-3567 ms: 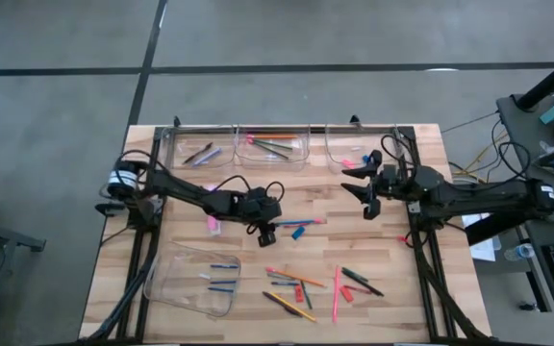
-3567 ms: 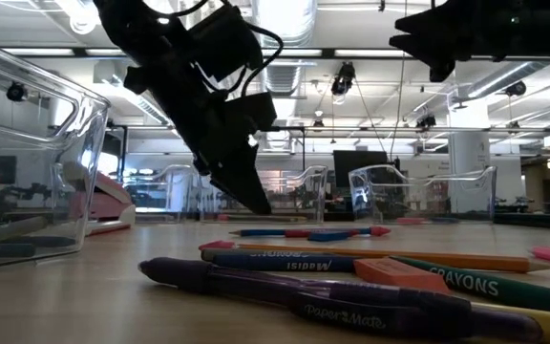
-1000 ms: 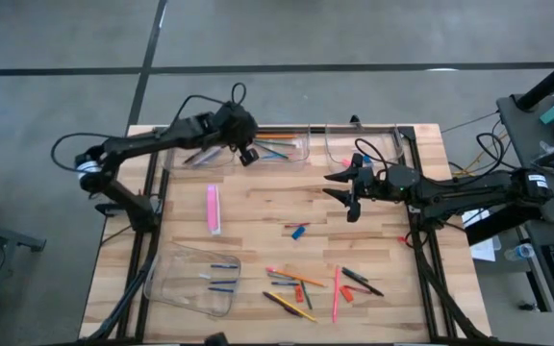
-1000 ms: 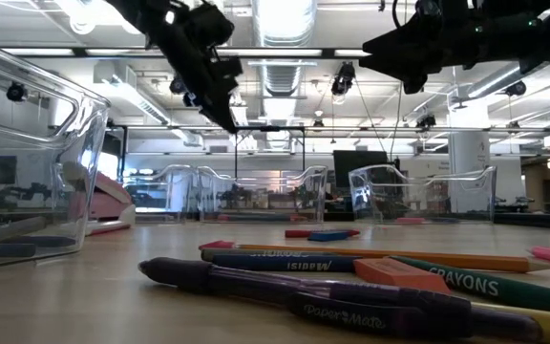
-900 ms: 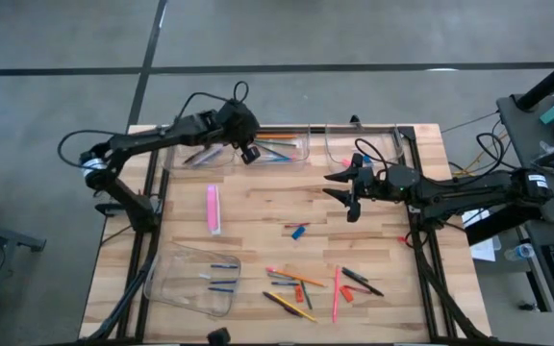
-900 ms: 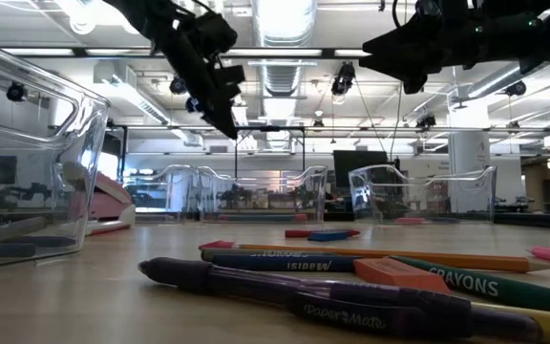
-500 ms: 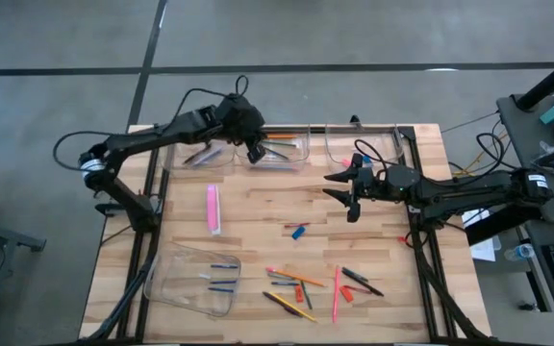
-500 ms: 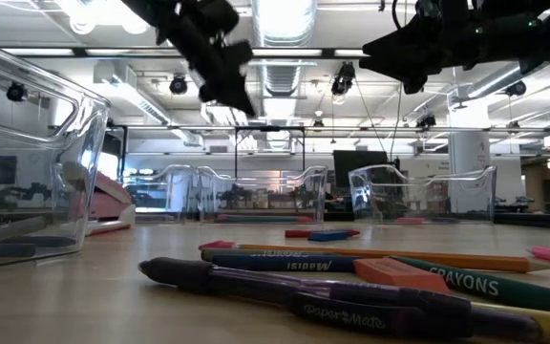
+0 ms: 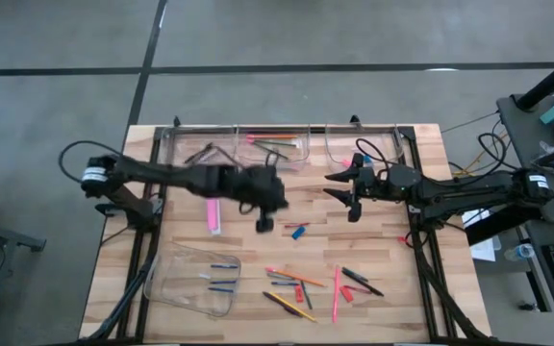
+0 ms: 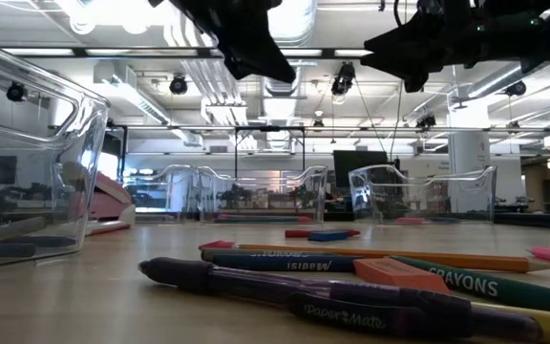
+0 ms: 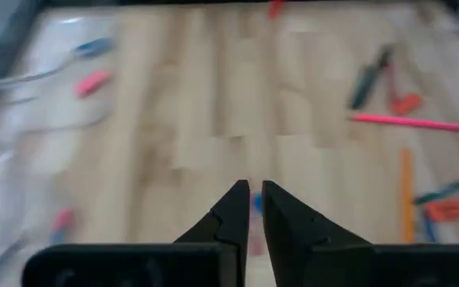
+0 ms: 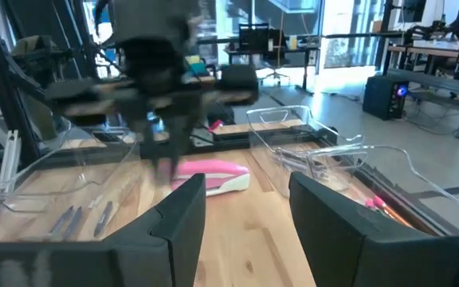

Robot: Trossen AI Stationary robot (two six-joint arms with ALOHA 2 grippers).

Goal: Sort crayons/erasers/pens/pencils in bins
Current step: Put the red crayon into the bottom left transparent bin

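Wooden table [image 9: 258, 207] — bright pencils [image 9: 301, 288] scattered, mixed.

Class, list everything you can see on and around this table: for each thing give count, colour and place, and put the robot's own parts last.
Bins: four, clear; three along the far edge, one at the near left corner.
Pink stapler-like item: one, left of centre.
Blue and red short pieces: two, mid-table.
Pencils, pens, crayons and erasers: a mixed loose cluster, near right of centre.
Table: one, light wood.
Left gripper: nearly shut, mid-table, motion-blurred.
Right gripper: open, above the table's right half.
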